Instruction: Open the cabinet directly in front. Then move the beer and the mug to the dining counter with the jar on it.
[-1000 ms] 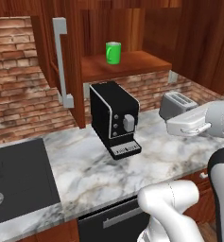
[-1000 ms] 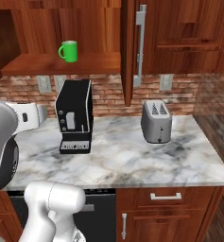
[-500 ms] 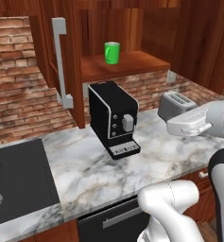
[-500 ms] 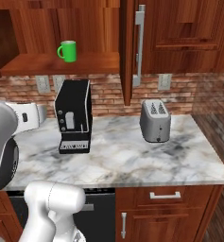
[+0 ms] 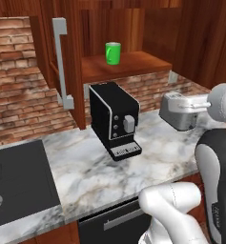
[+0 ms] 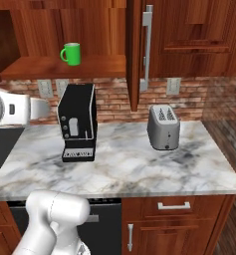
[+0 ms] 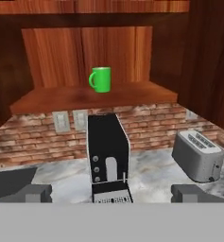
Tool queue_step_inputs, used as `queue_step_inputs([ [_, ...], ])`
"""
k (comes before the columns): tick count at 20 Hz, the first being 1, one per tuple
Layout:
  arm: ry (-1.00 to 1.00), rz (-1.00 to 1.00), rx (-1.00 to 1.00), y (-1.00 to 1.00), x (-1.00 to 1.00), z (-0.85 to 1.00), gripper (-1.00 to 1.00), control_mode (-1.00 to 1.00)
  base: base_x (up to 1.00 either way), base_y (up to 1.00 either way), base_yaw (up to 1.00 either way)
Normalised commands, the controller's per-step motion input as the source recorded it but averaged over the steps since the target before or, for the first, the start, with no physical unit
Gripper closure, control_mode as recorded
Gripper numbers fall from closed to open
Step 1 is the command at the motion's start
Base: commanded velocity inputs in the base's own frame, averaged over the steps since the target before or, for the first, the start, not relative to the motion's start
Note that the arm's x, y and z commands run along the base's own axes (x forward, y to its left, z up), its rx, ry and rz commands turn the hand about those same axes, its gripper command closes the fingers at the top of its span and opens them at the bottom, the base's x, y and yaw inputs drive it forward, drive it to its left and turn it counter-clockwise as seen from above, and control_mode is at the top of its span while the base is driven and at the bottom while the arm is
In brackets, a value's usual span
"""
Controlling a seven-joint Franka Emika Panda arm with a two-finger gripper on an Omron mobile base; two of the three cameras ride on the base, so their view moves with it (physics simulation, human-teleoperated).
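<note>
One glossy green mug stood in the open red-brown wooden cabinet; one black coffee machine and one silver toaster sat on the marble counter; tool released.

The small bright green cylindrical mug stands on the bottom shelf inside the dark red-brown wooden upper wall cabinet, whose two doors hang open to either side, the left door and the right door each carrying a long vertical grey bar handle. Below the shelf, on the white-and-grey veined marble counter, the boxy black coffee machine sits almost straight under the mug, with the silver two-slot toaster well apart to its right. The flat black sink is set into the counter to the left of the coffee machine, and the red brick wall with its outlets runs behind everything.
</note>
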Motion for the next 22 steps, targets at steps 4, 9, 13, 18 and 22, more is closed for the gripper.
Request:
queue_step_inputs([
  [4, 0.04, -0.34, -0.01, -0.14, -0.01, 0.46, -1.0, -1.0, 0.0, 0.0, 0.0],
  [9, -0.01, -0.14, 0.0, -0.07, -0.02, 0.28, -1.0, -1.0, 0.0, 0.0, 0.0],
  [13, -0.05, 0.0, 0.0, 0.0, 0.0, 0.0, -1.0, -1.0, 0.0, 0.0, 0.0],
  [18, -0.03, 0.0, 0.0, 0.0, 0.07, 0.01, -1.0, -1.0, 0.0, 0.0, 0.0],
  [22, 0.0, 0.0, 0.0, 0.0, 0.36, 0.0, -1.0, -1.0, 0.0, 0.0, 0.0],
])
